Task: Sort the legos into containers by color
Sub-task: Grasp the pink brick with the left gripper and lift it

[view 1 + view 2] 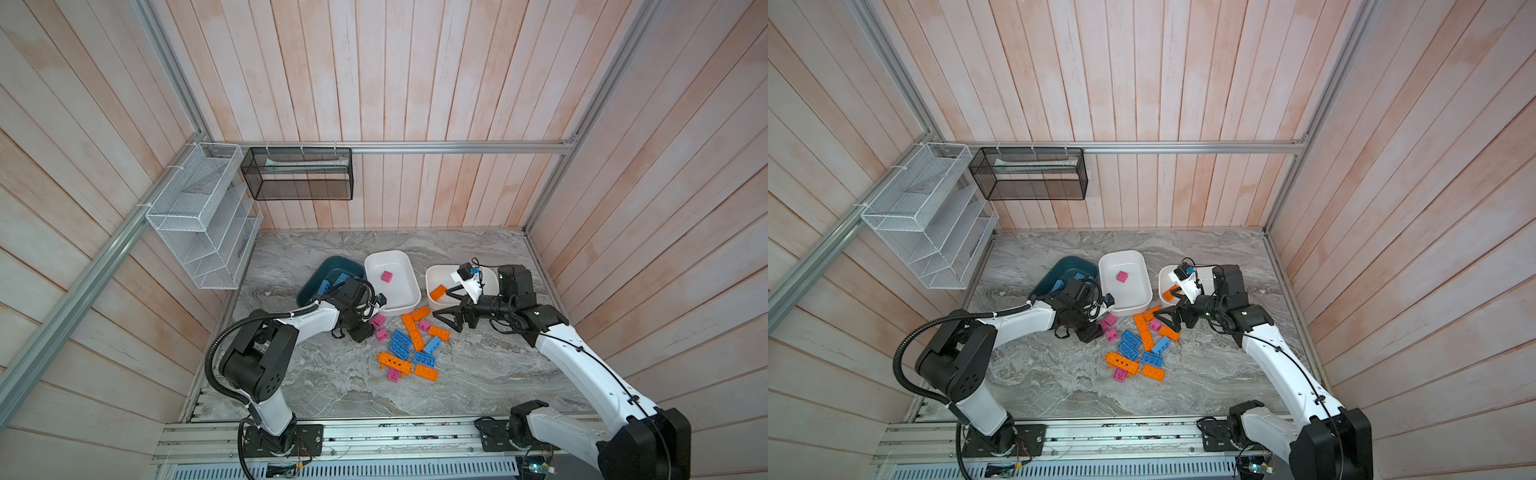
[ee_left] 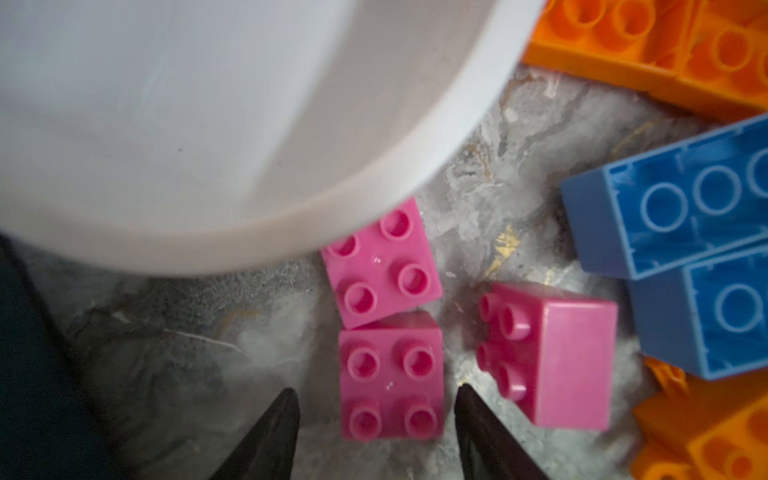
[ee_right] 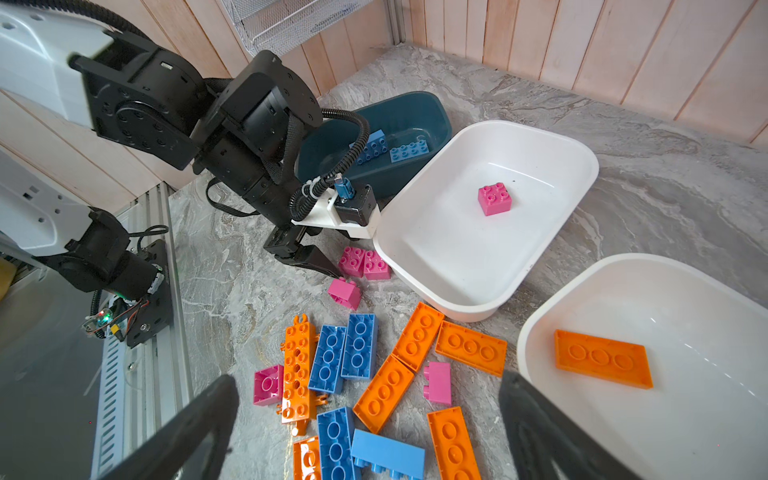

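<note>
Here, left gripper straddles a pink brick.
Jaws apart, not yet clamped; right gripper wide open.

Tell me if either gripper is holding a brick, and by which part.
Nothing is held. The left gripper straddles a pink brick, gaps on both sides; the right gripper is open and empty.
</note>
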